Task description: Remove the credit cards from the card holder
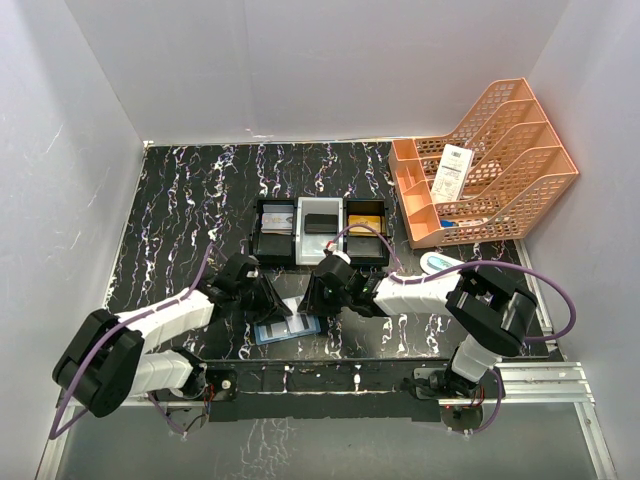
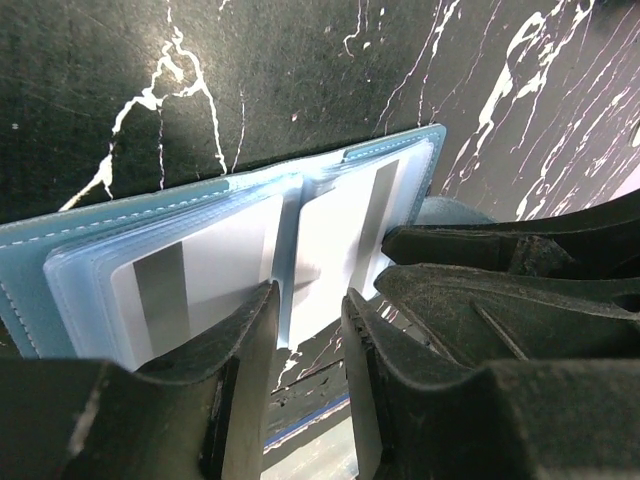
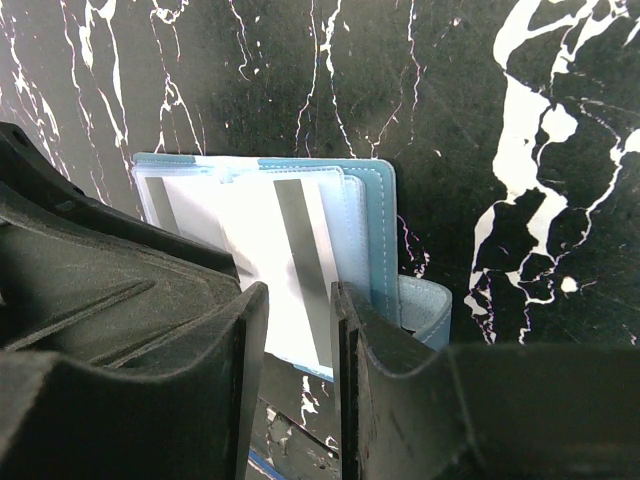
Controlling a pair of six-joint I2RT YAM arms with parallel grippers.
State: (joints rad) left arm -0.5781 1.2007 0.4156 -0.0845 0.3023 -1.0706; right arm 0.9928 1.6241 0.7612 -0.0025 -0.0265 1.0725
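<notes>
Left tool (image 2: 310, 300), right tool (image 3: 300, 295) slightly spread astride card holder (image 2: 60, 250); pocketed credit cards (image 2: 210, 262) in wrist and top views

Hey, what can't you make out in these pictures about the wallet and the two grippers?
How many cards remain in the card holder: pockets overlap in both wrist views; too small from the top.
Whether the right gripper pinches a card: right wrist, its fingers hide the contact.
Card holder's near edge: left wrist, behind the left gripper.
Print on the white slip: top view, too small.

Bright even light, soft shadows; wrist views w/ blurry foreground, glare on card holder (image 3: 372, 235) pockets.
</notes>
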